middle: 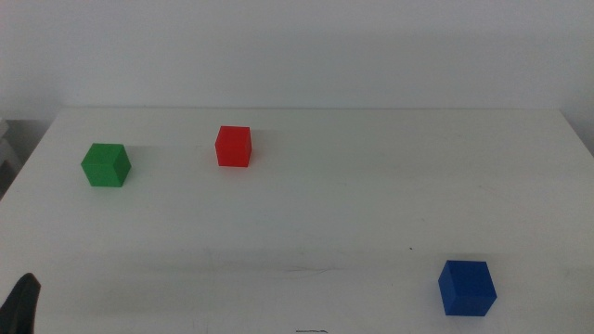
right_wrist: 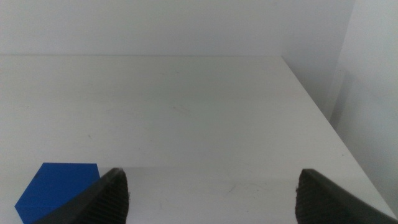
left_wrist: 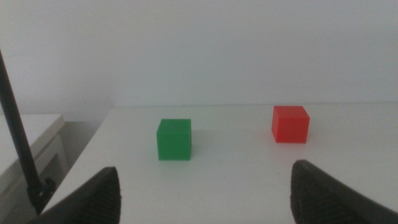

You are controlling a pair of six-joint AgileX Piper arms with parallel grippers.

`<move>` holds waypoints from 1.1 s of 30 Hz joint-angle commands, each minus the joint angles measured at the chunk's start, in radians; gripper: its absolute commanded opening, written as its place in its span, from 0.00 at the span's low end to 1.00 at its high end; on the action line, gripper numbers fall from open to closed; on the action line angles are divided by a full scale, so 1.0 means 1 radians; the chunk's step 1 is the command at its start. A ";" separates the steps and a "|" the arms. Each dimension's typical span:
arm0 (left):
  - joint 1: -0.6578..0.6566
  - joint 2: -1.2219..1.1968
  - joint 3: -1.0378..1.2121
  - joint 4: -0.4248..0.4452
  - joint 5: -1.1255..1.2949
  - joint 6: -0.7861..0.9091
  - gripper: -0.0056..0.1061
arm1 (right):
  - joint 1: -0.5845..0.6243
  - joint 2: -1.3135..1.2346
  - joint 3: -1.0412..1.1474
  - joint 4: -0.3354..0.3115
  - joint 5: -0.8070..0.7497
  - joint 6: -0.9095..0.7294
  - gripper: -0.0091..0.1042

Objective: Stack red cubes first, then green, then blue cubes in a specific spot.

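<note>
The red cube (middle: 233, 147) sits on the white tabletop at the back, left of centre; it also shows in the left wrist view (left_wrist: 290, 124). The green cube (middle: 106, 165) sits at the far left, also in the left wrist view (left_wrist: 173, 139). The blue cube (middle: 467, 287) sits at the front right, and in the right wrist view (right_wrist: 57, 190) it lies beside one jaw. My left gripper (left_wrist: 205, 193) is open and empty, well short of the green cube; only its tip (middle: 20, 304) shows at the bottom left. My right gripper (right_wrist: 211, 196) is open and empty, out of the middle view.
The white table (middle: 371, 204) ends at a far edge against a pale wall. Its right edge (right_wrist: 323, 118) shows in the right wrist view. A thin dark rod (left_wrist: 18, 137) and a pale ledge stand beyond the table's left edge.
</note>
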 commanded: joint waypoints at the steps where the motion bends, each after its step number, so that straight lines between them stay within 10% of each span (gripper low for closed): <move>1: 0.001 -0.019 -0.029 0.000 -0.056 -0.008 0.89 | -0.001 -0.016 -0.022 -0.016 -0.079 -0.005 0.91; 15: -0.003 0.669 -0.794 -0.015 0.835 -0.008 0.89 | -0.001 -0.016 -0.022 -0.016 -0.079 -0.005 0.91; 33: -0.043 1.143 -1.142 -0.090 0.843 -0.017 0.89 | -0.001 -0.016 -0.022 -0.016 -0.079 -0.005 0.91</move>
